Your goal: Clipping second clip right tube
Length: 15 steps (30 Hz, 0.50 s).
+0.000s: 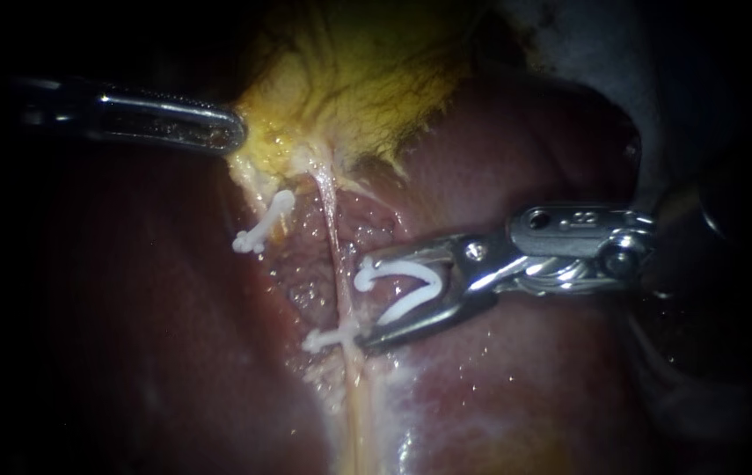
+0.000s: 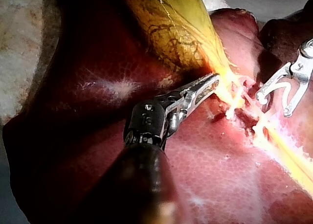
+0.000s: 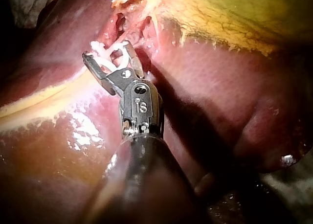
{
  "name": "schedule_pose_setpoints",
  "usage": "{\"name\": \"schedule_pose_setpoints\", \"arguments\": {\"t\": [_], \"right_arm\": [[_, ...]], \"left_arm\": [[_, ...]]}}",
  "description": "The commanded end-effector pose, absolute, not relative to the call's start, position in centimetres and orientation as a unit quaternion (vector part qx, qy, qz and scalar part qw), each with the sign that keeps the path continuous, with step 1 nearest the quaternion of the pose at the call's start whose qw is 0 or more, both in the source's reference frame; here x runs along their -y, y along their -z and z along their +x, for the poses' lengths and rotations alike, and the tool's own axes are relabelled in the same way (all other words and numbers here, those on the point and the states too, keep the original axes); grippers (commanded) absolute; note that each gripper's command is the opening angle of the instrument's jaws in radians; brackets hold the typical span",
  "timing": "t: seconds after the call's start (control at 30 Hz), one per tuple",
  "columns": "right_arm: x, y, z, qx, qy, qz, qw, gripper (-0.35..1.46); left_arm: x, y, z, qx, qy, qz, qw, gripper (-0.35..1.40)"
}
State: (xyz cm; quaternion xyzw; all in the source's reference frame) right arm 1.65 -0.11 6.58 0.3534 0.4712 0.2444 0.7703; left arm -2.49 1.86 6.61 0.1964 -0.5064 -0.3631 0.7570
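My right instrument [image 1: 367, 303] comes in from the right, its jaws wide apart with an open white clip [image 1: 402, 277] held between them. The jaw tips lie just right of the thin pale right tube [image 1: 333, 220]; the tube is not clearly between them. A closed white clip [image 1: 327, 339] sits on this tube just below the lower jaw. Another white clip [image 1: 263, 227] sits on the left tube. My left instrument [image 1: 230, 132] is shut on the edge of the yellow gallbladder [image 1: 367, 70]. In the right wrist view the right instrument [image 3: 110, 55] carries the clip.
Dark red liver [image 1: 499, 149] surrounds the raw dissected bed around the tubes. In the left wrist view my left instrument [image 2: 210, 84] lies at the gallbladder's narrow end, and my right instrument [image 2: 274, 101] is beyond the tubes.
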Motion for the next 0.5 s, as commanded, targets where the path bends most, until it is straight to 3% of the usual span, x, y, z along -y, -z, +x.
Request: {"name": "schedule_pose_setpoints", "arguments": {"t": [0.03,0.27,0.5], "right_arm": [[0.12,-6.6,1.65,-0.47,-0.246,0.354,0.77,0.54],[0.1,-6.74,1.75,-0.472,-0.263,0.365,0.758,0.53],[0.13,-6.85,1.83,-0.475,-0.254,0.407,0.738,0.53]], "left_arm": [[-1.86,-6.61,-2.49,0.506,0.363,0.196,0.757,-0.35],[-1.86,-6.61,-2.49,0.506,0.363,0.196,0.757,-0.35],[-1.85,-6.62,-2.5,0.506,0.363,0.195,0.757,-0.35]]}}
